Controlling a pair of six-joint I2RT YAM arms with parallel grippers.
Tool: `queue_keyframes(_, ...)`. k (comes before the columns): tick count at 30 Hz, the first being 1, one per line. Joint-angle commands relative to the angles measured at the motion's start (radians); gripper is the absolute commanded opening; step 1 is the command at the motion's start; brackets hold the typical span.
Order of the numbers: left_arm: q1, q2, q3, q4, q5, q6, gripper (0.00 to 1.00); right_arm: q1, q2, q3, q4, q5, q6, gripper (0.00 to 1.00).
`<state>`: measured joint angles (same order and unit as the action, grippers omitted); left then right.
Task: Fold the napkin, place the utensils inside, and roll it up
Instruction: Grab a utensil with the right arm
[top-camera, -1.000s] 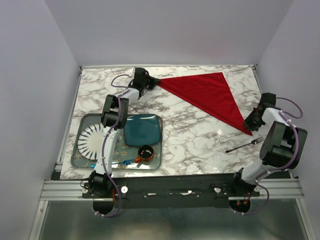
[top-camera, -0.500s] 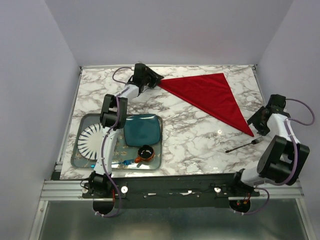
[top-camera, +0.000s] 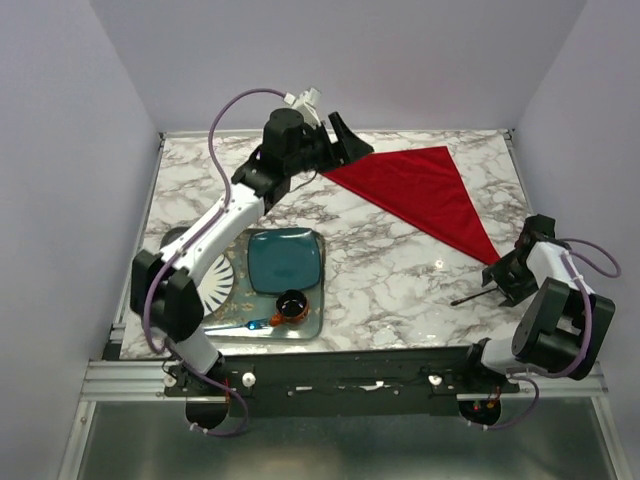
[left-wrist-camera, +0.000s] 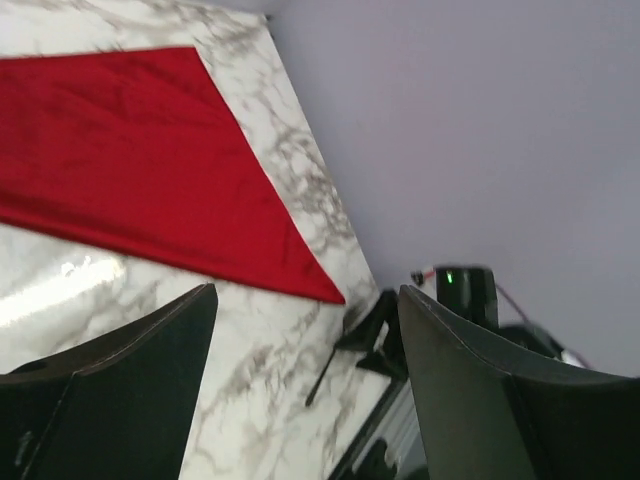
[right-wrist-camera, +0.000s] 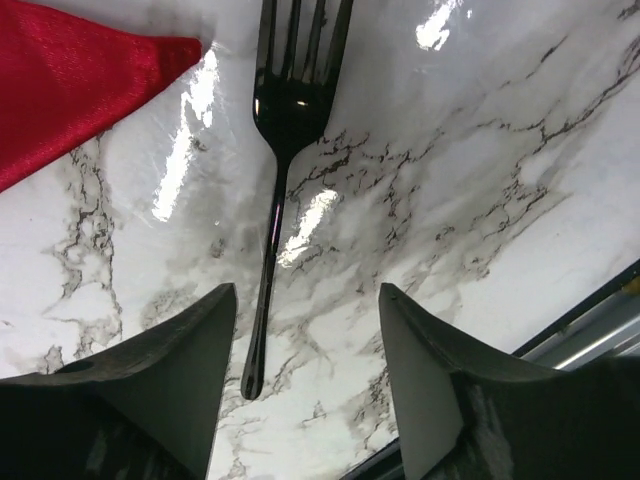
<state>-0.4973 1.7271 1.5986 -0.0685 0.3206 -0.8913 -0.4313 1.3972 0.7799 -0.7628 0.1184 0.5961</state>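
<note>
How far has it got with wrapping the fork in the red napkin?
Not started: the red napkin lies flat as a folded triangle on the marble table. In hand: nothing held; the left gripper hangs open by the napkin's far left corner, and the right gripper hovers open over the fork, which lies bare just off the napkin's tip. Left: fork onto napkin, then rolling.

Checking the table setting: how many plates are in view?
2. A teal square plate lies in the tray; a white plate sits left of it there, partly hidden by the left arm. No others show.
</note>
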Motion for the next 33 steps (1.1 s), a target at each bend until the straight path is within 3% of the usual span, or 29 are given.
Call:
queue_keyframes(1,-0.007,-0.17,-0.23,-0.158,-0.106,0.221,0.81,-0.001,-0.024,-0.021,-0.02,0.047,0.066,0.63)
queue_keyframes(6,-0.021,-0.207,-0.253,-0.258,-0.074,0.296,0.78,0.0,0.049,-0.021,-0.012,0.027,0.132,0.55)
queue_keyframes(11,-0.029,-0.166,-0.232,-0.247,-0.002,0.287,0.75,-0.001,0.091,-0.007,0.013,0.016,0.188,0.52)
queue_keyframes(18,-0.037,-0.156,-0.243,-0.235,-0.006,0.292,0.75,-0.001,0.134,0.008,0.016,0.029,0.232,0.46)
queue_keyframes(25,-0.037,-0.153,-0.241,-0.229,0.008,0.285,0.74,-0.004,0.073,-0.063,0.013,0.061,0.349,0.26)
queue_keyframes(30,-0.037,-0.179,-0.255,-0.218,0.012,0.281,0.74,-0.009,-0.016,-0.136,0.002,0.082,0.404,0.01)
queue_keyframes(33,-0.037,-0.198,-0.267,-0.203,0.012,0.279,0.74,-0.009,-0.125,-0.122,-0.036,0.145,0.357,0.0)
